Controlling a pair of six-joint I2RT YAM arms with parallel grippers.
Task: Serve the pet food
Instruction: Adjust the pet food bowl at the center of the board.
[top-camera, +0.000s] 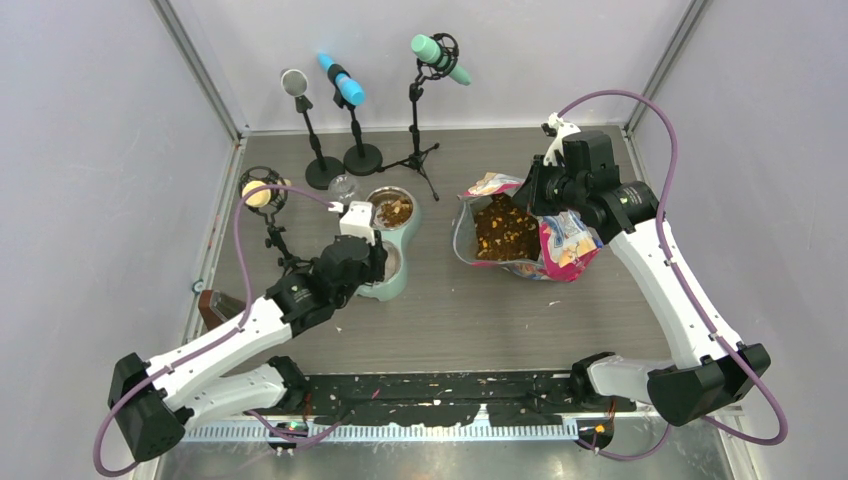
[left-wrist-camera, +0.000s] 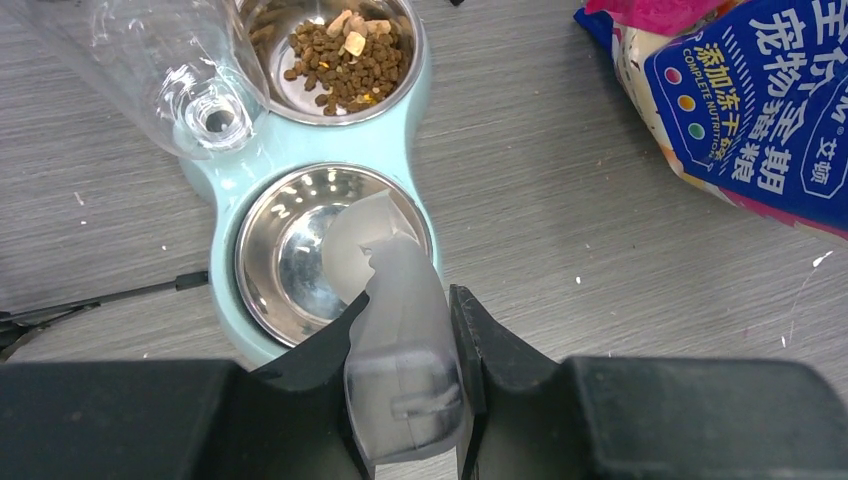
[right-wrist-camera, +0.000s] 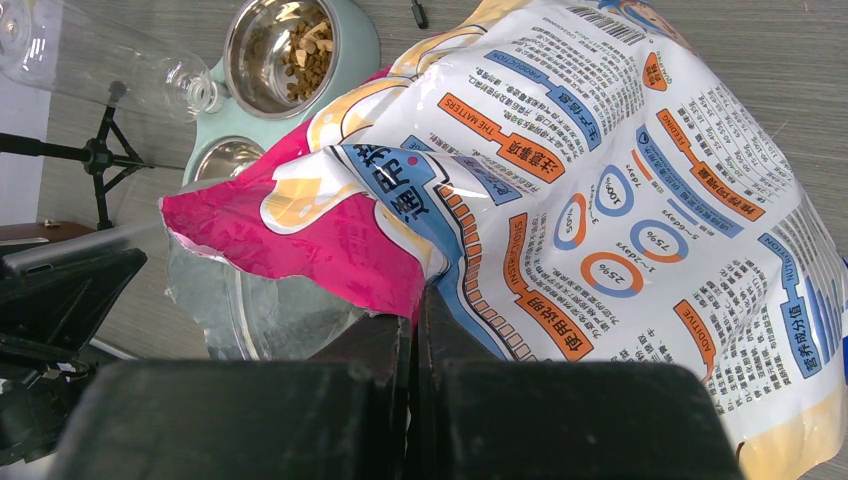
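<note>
The left gripper (left-wrist-camera: 405, 300) clamps the clear plastic scoop (left-wrist-camera: 385, 260) over the mint-green double feeder (left-wrist-camera: 290, 150), whose far steel bowl (left-wrist-camera: 417, 55) holds small brown kibble (left-wrist-camera: 340, 60), while the right gripper (right-wrist-camera: 415, 300) is pinched on the glossy pink-and-blue bag (right-wrist-camera: 600, 200) toward the worktop's (top-camera: 450, 320) far right corner.

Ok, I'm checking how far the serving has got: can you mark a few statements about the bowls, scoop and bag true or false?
1. The far bowl of the feeder holds kibble. True.
2. The near bowl is full. False: it is bare steel.
3. The left pincer is shut on the clear scoop. True.
4. The right pincer hangs free. False: it pinches the bag by its rim.
5. The bag is sealed. False: it gapes open, kibble showing inside.
</note>
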